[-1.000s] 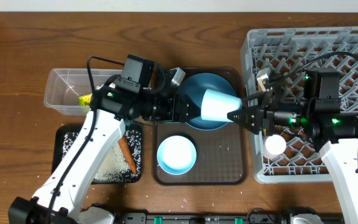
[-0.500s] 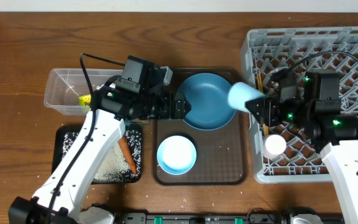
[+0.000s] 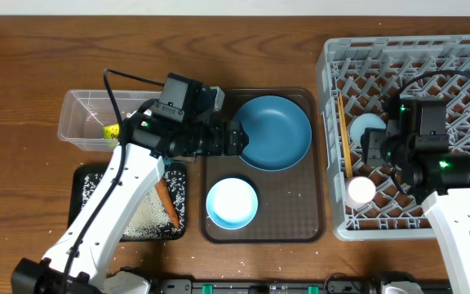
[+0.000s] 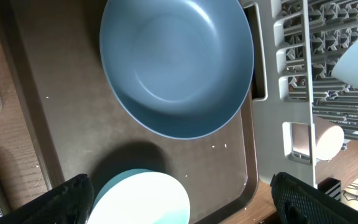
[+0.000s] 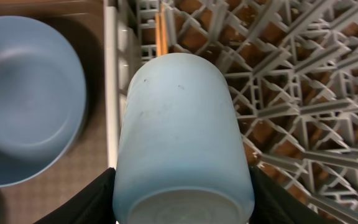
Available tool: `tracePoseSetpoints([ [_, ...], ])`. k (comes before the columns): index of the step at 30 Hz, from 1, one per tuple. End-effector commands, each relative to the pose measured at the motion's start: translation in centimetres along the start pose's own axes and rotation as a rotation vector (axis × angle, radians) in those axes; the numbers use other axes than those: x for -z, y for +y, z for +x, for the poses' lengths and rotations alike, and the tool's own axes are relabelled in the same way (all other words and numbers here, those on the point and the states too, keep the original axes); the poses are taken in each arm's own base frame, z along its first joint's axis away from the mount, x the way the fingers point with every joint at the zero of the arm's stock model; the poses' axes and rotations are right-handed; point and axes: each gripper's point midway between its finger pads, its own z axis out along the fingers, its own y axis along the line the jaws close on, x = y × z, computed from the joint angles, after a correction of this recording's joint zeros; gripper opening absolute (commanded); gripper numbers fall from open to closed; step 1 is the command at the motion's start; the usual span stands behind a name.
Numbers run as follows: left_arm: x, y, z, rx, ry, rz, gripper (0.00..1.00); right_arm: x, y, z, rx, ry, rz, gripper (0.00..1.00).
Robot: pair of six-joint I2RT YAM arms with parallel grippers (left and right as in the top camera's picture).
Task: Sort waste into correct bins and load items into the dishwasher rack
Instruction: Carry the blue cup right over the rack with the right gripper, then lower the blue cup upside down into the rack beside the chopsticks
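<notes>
My right gripper (image 3: 374, 140) (image 5: 182, 200) is shut on the small light-blue cup (image 3: 369, 126) (image 5: 182, 137), held over the left side of the grey dishwasher rack (image 3: 463, 65). In the rack lie the wooden chopsticks (image 3: 343, 131) (image 5: 161, 31) and the white-pink cup (image 3: 361, 190). My left gripper (image 3: 237, 137) (image 4: 185, 199) is open and empty above the brown tray, at the left rim of the dark-blue plate (image 3: 274, 132) (image 4: 176, 65). The light-blue bowl (image 3: 232, 202) (image 4: 143, 198) sits in front of the plate.
The brown serving tray (image 3: 300, 212) carries the plate and bowl. At the left, a clear tub (image 3: 84, 118) holds a yellow-green wrapper (image 3: 111, 131). A black tray (image 3: 96, 204) holds a carrot (image 3: 167, 204) and rice grains (image 3: 141, 220).
The left gripper opened and let go of the light-blue cup. The right gripper carried the cup to the right, from above the plate to over the rack.
</notes>
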Motion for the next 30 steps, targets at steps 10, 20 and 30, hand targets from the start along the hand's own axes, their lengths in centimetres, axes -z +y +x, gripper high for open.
tracePoseSetpoints([
  [10, -0.1, 0.4, 0.1, -0.002, 0.002, -0.014, 0.94, -2.7, -1.6, 0.8, -0.029, 0.089, 0.091, 0.26],
  [20, -0.1, 0.4, 0.1, -0.002, 0.002, -0.015, 0.94, -4.1, -1.5, 1.3, -0.026, 0.134, 0.086, 0.54],
  [30, -0.1, 0.4, 0.1, -0.002, 0.002, -0.014, 0.94, -4.2, -0.3, 1.0, -0.026, 0.124, 0.020, 0.67],
])
